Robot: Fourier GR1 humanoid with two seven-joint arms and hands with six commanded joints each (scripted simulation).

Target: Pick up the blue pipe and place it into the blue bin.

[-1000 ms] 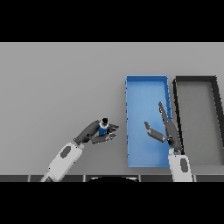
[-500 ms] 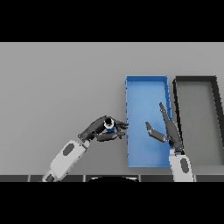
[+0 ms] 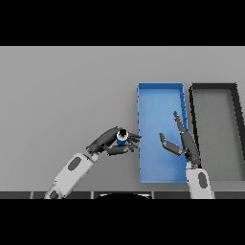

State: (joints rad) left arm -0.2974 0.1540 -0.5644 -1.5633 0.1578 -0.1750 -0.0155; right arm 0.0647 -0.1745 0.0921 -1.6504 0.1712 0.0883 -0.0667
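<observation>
Head view: left hand (image 3: 107, 142) curled round blue pipe (image 3: 122, 137), just beside blue bin (image 3: 160, 89), near its left wall. Risk: pipe clips wall or slips from shallow grasp, drops on table (image 3: 62, 95). Right hand (image 3: 184, 142) open over bin, may crowd drop spot. Black bin (image 3: 214, 87) beyond.

Small blue pipe (image 3: 122, 137) seen end-on, dark opening up, just left of long blue bin (image 3: 142, 143)
</observation>
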